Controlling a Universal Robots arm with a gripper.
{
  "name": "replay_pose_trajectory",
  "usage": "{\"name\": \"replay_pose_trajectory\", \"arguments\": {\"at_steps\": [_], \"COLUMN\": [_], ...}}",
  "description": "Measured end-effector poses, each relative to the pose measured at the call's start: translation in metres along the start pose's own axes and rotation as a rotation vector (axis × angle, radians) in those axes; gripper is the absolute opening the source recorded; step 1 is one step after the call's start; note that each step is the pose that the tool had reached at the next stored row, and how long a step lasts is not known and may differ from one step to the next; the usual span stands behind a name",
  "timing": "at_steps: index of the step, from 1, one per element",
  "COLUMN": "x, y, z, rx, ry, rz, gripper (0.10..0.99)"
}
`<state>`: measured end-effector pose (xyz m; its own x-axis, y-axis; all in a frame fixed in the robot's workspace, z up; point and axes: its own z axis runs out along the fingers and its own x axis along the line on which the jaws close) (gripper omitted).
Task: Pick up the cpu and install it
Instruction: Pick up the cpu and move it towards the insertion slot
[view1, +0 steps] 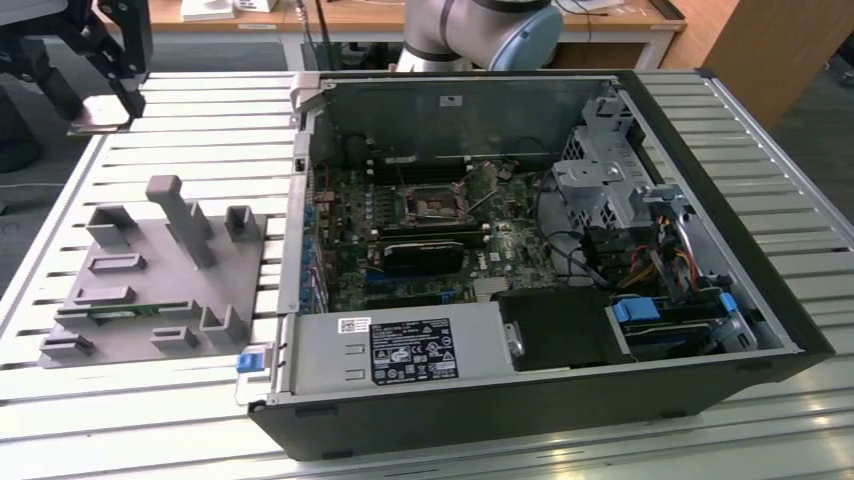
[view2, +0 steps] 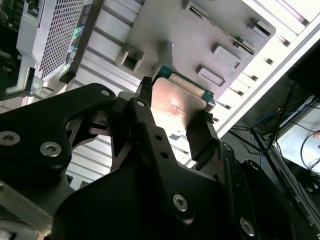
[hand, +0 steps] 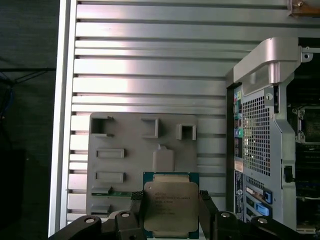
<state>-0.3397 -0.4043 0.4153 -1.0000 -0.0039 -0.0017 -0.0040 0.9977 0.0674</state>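
Got the cpu (hand: 170, 206) clamped in the gripper (hand: 171, 212), with black fingers (view2: 199, 142) pressed against two opposite edges, plain to see in both wrist views. Showing its silver top to the cameras, green at the edges. Hanging up above the grey tray (hand: 132, 165) on the slatted table (hand: 150, 65), near a green memory strip (hand: 119, 193) lying in that tray. Over in the exterior view, spotting the open case (view1: 534, 420) just to the exterior view's right of the tray, with the dark socket (view1: 434, 205) on the board (view1: 354, 230) inside, well apart from the tray.
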Motion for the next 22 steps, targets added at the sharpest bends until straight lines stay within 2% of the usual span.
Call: {"name": "replay_pose_trajectory", "arguments": {"at_steps": [15, 22], "x": [-0.0211, -0.0344], "y": [-0.0001, -0.0002], "z": [0.0000, 0.0001], "rx": [0.000, 0.000], "ry": [0.0001, -0.0001], "rz": [0.000, 0.000], "gripper": [0.525, 0.525]}}
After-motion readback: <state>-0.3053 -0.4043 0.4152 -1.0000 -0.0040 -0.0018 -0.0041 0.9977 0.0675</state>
